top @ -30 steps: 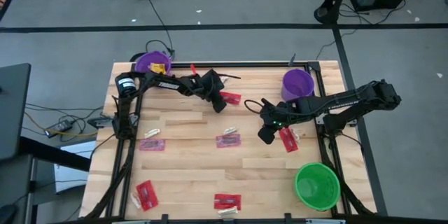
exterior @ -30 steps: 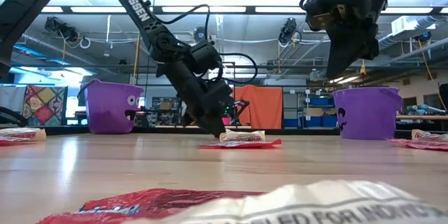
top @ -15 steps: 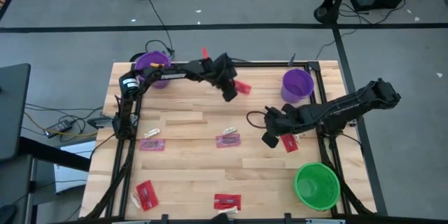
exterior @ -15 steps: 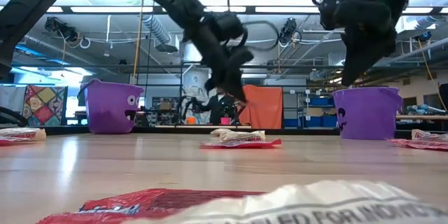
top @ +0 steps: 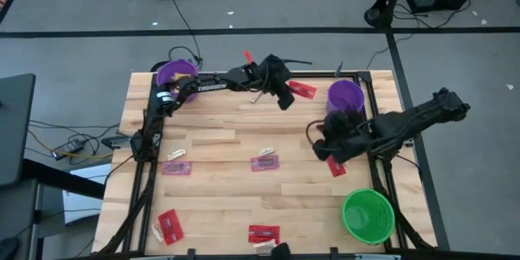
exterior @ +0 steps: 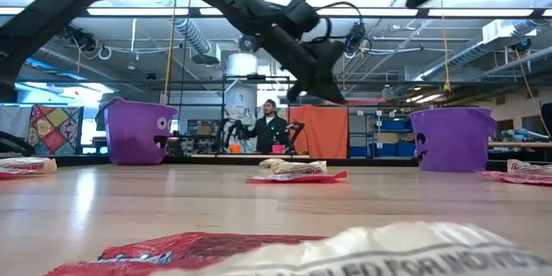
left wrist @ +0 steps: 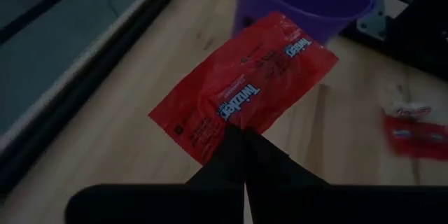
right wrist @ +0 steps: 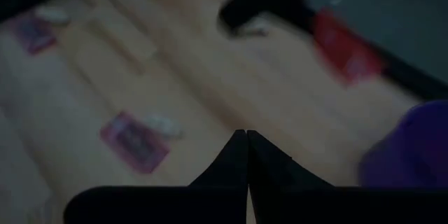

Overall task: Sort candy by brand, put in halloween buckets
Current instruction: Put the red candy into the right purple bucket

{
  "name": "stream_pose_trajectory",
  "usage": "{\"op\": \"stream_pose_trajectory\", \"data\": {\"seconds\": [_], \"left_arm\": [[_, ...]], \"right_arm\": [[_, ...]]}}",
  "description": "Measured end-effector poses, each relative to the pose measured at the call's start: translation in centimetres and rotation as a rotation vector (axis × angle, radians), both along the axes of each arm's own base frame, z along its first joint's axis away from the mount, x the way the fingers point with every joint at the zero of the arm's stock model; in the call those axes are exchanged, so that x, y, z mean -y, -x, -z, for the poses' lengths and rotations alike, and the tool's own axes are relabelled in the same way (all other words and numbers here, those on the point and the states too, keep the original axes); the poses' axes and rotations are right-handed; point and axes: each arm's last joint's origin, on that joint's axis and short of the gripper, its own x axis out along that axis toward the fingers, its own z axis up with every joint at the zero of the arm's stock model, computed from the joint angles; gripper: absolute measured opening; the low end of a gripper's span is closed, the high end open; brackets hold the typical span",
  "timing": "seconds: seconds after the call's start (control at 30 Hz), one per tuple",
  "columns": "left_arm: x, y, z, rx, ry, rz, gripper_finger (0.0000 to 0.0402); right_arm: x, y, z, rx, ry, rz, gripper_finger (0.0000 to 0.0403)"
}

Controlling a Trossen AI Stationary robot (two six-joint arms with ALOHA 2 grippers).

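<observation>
We carry a red Twizzlers wrapper, pinched in our left claw, toward the purple bucket at upper right; our right claw hangs closed and empty. Several candies remain scattered across the worktop, still unsorted.

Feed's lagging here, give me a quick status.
Left gripper shut on red candy, airborne beside the right-side purple bucket. Right gripper shut, empty, above table. Path to bucket looks clear.
</observation>
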Motion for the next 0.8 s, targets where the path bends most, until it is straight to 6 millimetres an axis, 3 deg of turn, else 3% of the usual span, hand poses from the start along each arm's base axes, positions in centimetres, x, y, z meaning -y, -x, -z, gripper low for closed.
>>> {"op": "stream_pose_trajectory", "data": {"seconds": [0.13, 0.27, 0.53, 0.67, 0.8], "left_arm": [[0.2, -2.1, 0.0, 0.043, -0.002, 0.011, 0.0001], [0.3, -4.0, -0.3, 0.088, -0.014, 0.022, 0.0001], [-0.5, -7.8, 0.0, 0.262, 0.057, 0.000, 0.0001], [-0.9, -8.9, 1.5, 0.287, 0.123, -0.012, 0.0001], [-0.7, -9.3, 1.6, 0.341, 0.134, -0.014, 0.0001]], "right_arm": [[1.1, 1.0, -2.7, 0.024, 0.053, 0.042, 0.0008], [1.8, 1.5, -3.9, 0.056, 0.054, 0.062, 0.0008], [1.9, 1.4, -4.0, 0.089, 0.050, 0.096, 0.0009], [1.6, 1.4, -3.9, 0.083, 0.022, 0.077, 0.0009], [1.4, 1.5, -3.8, 0.075, -0.008, 0.058, 0.0010]]}}
